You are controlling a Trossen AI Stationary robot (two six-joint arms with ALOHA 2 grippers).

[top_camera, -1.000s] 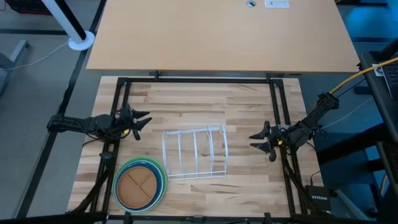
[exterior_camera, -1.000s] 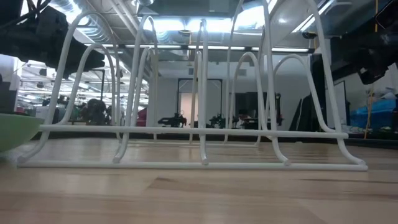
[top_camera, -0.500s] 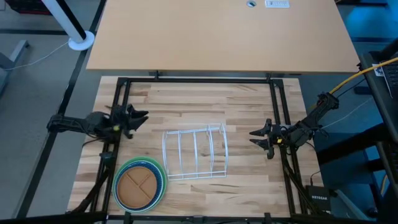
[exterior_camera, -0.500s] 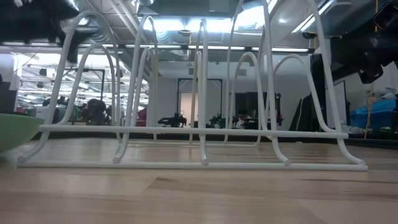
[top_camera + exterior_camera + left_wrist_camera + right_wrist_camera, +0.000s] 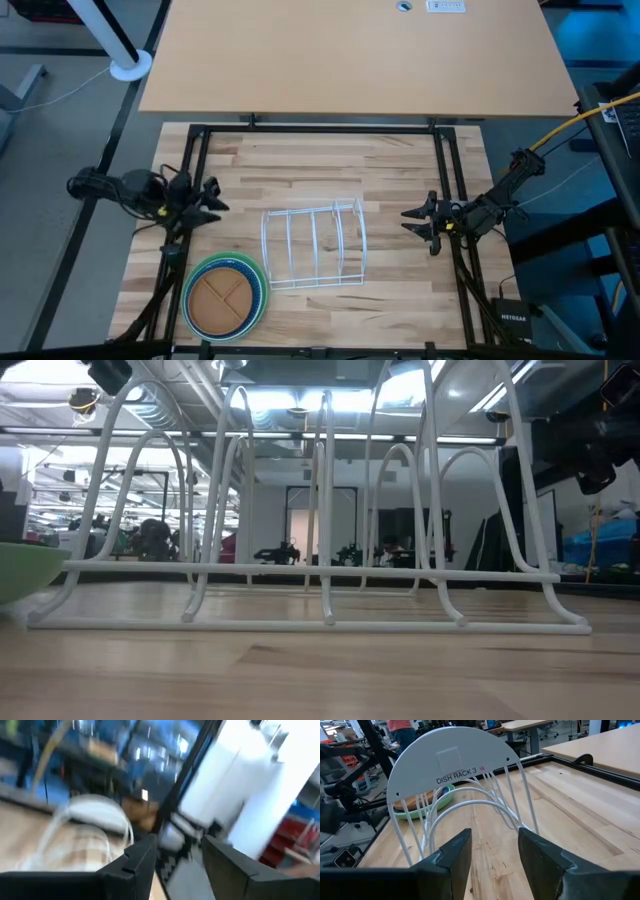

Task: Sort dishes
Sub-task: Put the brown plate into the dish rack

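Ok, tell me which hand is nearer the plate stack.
Left. The left hand hovers just beyond the plate stack, at the table's left edge; the right hand waits across the rack, farther off.

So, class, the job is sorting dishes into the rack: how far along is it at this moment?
Nothing looks done yet: the white wire rack stands empty. The plates are stacked beside it, the tan divided plate on top, with the blue plate and green plate showing as rims beneath. Nothing is in hand: the left gripper and right gripper hover with jaws open, holding nothing. Every plate is left to place.
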